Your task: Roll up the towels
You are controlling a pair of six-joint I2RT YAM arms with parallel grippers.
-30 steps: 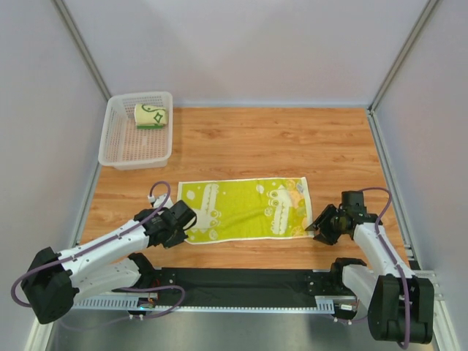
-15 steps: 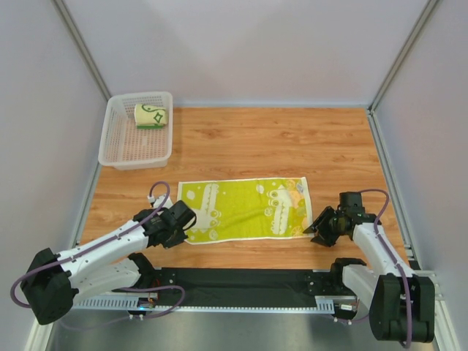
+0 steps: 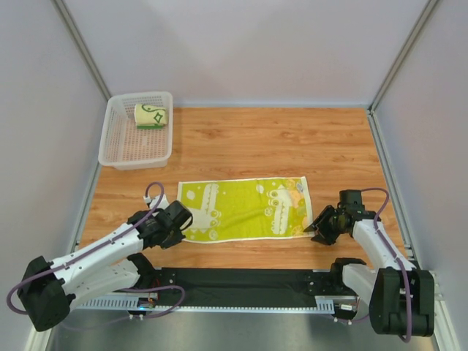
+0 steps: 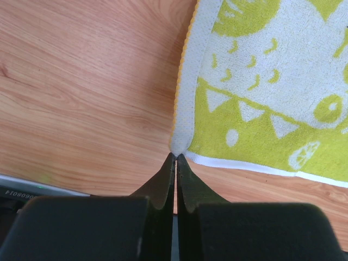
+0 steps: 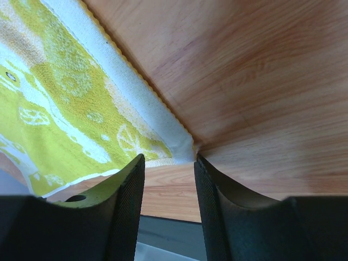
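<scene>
Bottom of frame: the left gripper (image 4: pixel 175 159), clenched shut, touches its tips to the lower-left corner of the flat yellow-green towel (image 3: pixel 245 208). The right gripper (image 5: pixel 169 163) stands released, jaws straddling the lower-right corner. Farther back, upper left, the green-lined towel (image 3: pixel 151 115) lies rolled in the white basket (image 3: pixel 117 157).

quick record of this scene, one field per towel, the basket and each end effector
flat towel: yellow-green print, spread flat on the wooden table between the arms
rolled towel: cream with dark green lines, rolled up, inside the white mesh basket
white mesh basket: far left of the table
left end effector: shut, tips at the flat towel's near left corner; grip on cloth unclear
right end effector: open, near right corner at the gap between its fingers
progress: one towel rolled, one not yet
</scene>
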